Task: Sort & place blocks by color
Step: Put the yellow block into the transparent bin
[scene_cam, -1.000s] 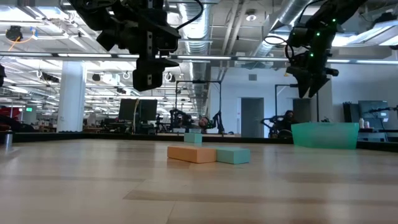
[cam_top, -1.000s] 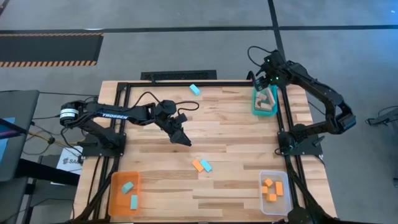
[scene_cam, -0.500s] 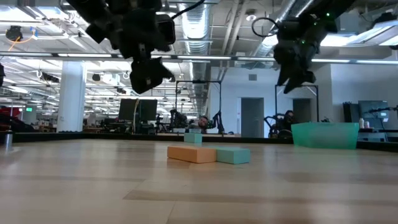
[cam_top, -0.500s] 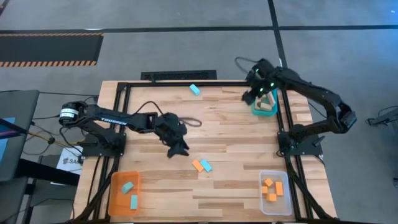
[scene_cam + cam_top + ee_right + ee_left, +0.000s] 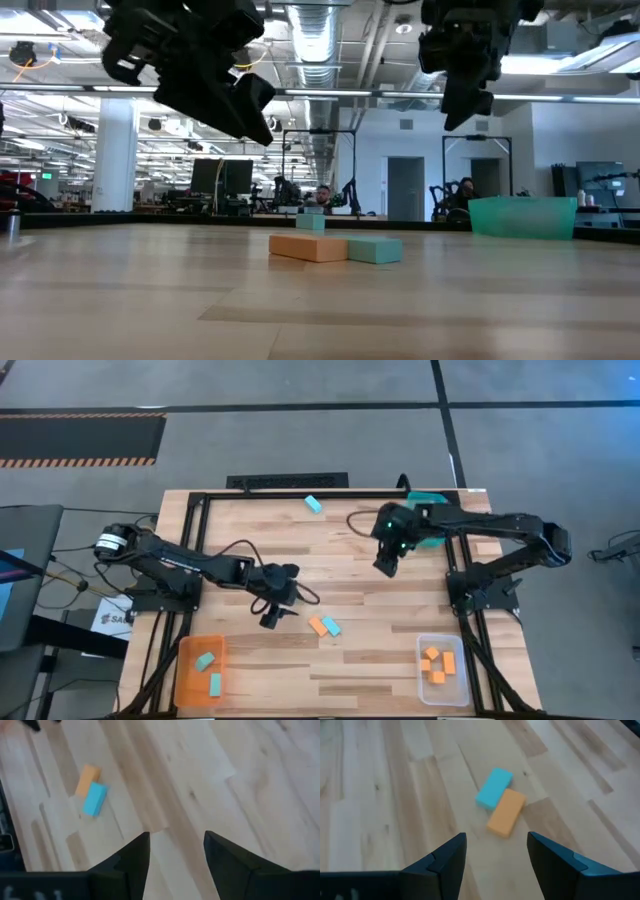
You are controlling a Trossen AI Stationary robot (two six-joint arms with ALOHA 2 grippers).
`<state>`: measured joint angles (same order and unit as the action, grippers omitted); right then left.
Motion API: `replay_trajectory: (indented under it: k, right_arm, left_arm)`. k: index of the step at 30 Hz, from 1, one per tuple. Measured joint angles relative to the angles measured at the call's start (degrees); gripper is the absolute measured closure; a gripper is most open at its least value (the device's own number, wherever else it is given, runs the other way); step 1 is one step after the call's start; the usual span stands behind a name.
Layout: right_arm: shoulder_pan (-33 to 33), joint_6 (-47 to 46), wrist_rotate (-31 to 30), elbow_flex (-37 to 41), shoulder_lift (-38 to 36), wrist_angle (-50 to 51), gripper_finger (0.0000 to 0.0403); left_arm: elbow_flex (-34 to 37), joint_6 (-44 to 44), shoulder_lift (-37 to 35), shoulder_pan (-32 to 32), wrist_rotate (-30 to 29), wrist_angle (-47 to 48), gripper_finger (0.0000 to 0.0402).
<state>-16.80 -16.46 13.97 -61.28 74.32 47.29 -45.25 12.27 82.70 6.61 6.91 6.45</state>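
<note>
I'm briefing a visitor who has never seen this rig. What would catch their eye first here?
Probably the orange block and teal block lying side by side mid-table, with the open left gripper hovering just beside them. The open right gripper hangs over bare wood farther back. Oddly, the orange tray at the front left holds teal blocks, while the clear tray at the front right holds orange ones.

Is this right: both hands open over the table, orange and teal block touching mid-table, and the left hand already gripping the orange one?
Not quite. The left hand grips nothing: in the left wrist view its fingers are spread and empty, with the orange block lying on the table beyond them, against the teal block. The rest holds: the right hand is also open over the wood.
</note>
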Motion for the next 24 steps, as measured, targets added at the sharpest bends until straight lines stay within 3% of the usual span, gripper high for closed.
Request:
replay_trajectory:
  k: [7, 15, 24]
  right_arm:
    - [5.8, -2.8, -2.0, 0.0, 0.0, -0.1, 0.0207]
    - [6.3, -5.2, -2.1, 0.0, 0.0, 0.4, 0.0221]
    - [6.3, -4.8, -2.1, 0.0, -0.1, 1.0, 0.023]
  left_arm:
    - [-0.6, 0.8, 6.4, -2.8, 9.5, -7.9, 0.0203]
    - [-8.8, 4.1, 17.7, -2.1, 9.1, -4.5, 0.0188]
    - [-10.4, 9.9, 21.7, -1.4, 11.8, -3.8, 0.0135]
